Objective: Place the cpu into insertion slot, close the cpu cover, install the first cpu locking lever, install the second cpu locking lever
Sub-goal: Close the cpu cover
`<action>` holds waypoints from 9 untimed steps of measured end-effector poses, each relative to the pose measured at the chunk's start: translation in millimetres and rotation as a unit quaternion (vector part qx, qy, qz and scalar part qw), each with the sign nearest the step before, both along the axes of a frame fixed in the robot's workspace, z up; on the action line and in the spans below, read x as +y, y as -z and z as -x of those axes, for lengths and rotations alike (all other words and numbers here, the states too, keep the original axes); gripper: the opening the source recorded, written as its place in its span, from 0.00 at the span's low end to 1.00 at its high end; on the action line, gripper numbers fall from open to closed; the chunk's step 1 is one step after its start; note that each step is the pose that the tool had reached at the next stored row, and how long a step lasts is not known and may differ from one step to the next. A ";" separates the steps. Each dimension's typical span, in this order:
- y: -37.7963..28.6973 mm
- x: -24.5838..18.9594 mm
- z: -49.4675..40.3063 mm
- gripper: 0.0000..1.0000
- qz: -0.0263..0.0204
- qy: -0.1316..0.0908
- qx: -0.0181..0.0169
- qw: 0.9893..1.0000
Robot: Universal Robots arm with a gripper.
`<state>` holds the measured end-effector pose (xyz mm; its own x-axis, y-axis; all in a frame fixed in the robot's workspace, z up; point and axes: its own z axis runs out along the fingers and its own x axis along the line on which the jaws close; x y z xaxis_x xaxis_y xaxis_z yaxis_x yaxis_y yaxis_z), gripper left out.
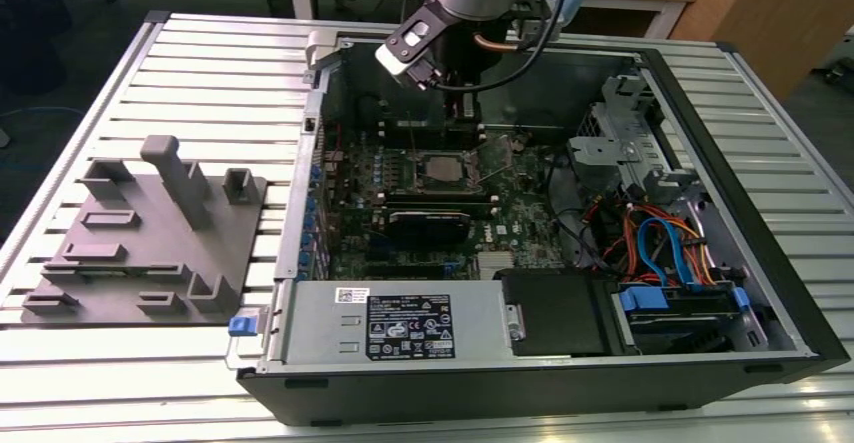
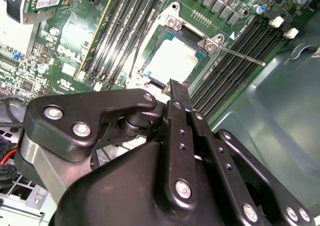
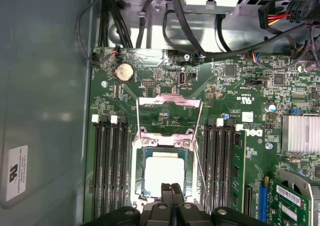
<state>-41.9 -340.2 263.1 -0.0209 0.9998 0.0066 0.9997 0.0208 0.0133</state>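
Exterior view: your claw [image 1: 458, 113] hangs inside the open computer case [image 1: 787, 293], which stands on the slatted desk [image 1: 200, 53]. The insertion slot [image 1: 416, 170] lies just below and slightly ahead of the claw tips, on the green board.

Second wrist view: the claw [image 2: 176, 86] has its two fingers pressed together and grips nothing. The cpu [image 2: 172, 62] lies flat just beyond the tips, its pale metal top up, seated inside the insertion slot [image 2: 196, 36]. A thin locking lever [image 2: 242, 56] sticks out from a socket corner, off to one side of the claw's line and not latched down.

First wrist view: the claw [image 3: 171, 187] hovers over the near edge of the cpu [image 3: 164, 173], which sits square in the insertion slot [image 3: 141, 176], so that step looks done. The cpu cover [image 3: 170, 101] stands swung open on the far side of the slot from the claw. Its hinge edge runs crosswise to the claw's reach, so the frame lies straight ahead of your tips, past the chip. A lever rod [image 3: 199, 171] runs along the side of the socket, roughly parallel to your fingers and just beside them.
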 end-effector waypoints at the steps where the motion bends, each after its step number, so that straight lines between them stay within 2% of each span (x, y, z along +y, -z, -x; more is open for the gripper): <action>1: 0.0 0.0 0.0 0.10 0.000 0.000 0.000 1.000; 9: -0.8 0.0 0.0 0.10 0.003 0.000 0.000 1.000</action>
<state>-41.9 -340.2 263.9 -0.0209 0.9998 0.0008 0.9997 0.0209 0.0132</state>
